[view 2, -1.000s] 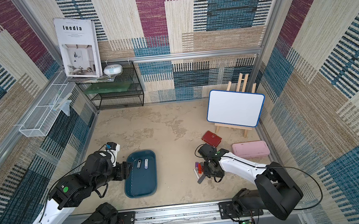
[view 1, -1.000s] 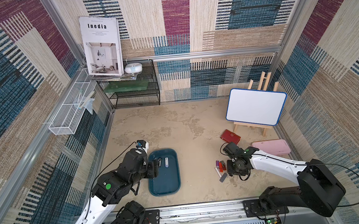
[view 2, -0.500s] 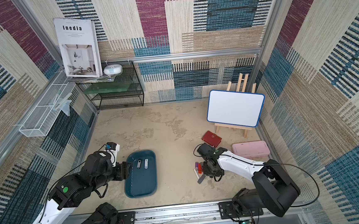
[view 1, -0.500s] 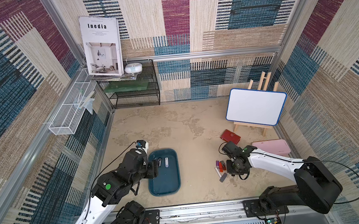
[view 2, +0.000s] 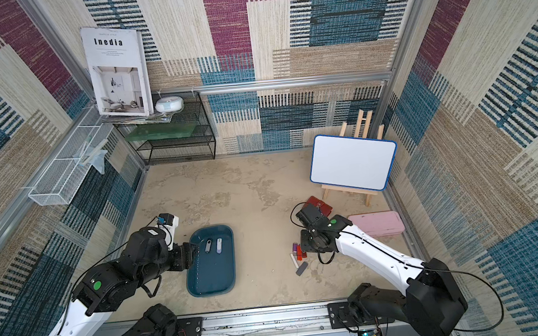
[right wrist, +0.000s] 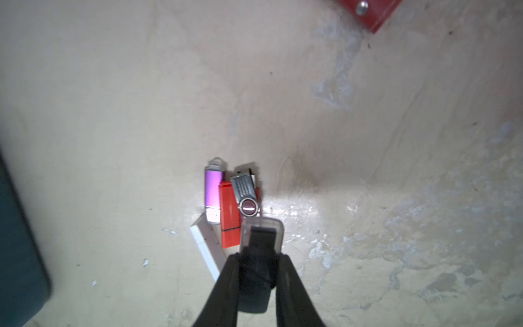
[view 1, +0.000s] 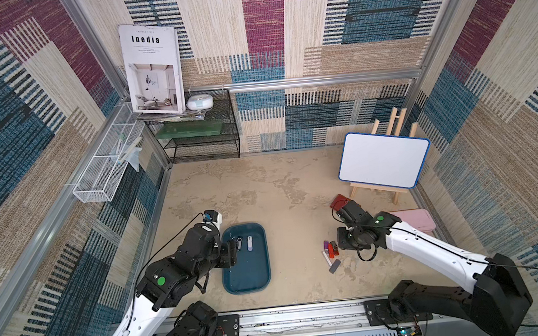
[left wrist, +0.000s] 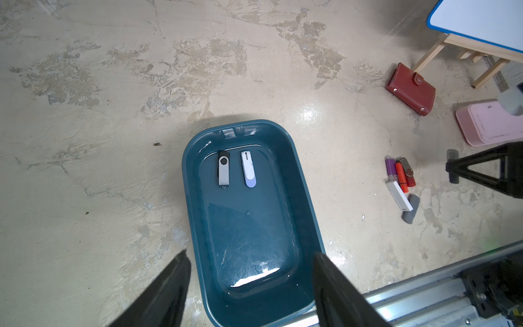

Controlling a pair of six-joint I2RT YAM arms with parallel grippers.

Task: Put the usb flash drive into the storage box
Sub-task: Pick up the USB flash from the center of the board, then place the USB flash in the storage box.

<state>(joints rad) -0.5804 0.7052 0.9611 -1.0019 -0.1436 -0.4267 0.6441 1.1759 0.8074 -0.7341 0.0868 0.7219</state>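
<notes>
Black usb flash drive [right wrist: 261, 228], clear cap pointing away from robot, pinched in right gripper [right wrist: 259, 258].

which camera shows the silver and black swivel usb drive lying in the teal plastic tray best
The left wrist view: the silver and black swivel usb drive lies close and sharp in the teal plastic tray. In both top views the drive is a tiny sliver. The right wrist view leaves it out.
</notes>
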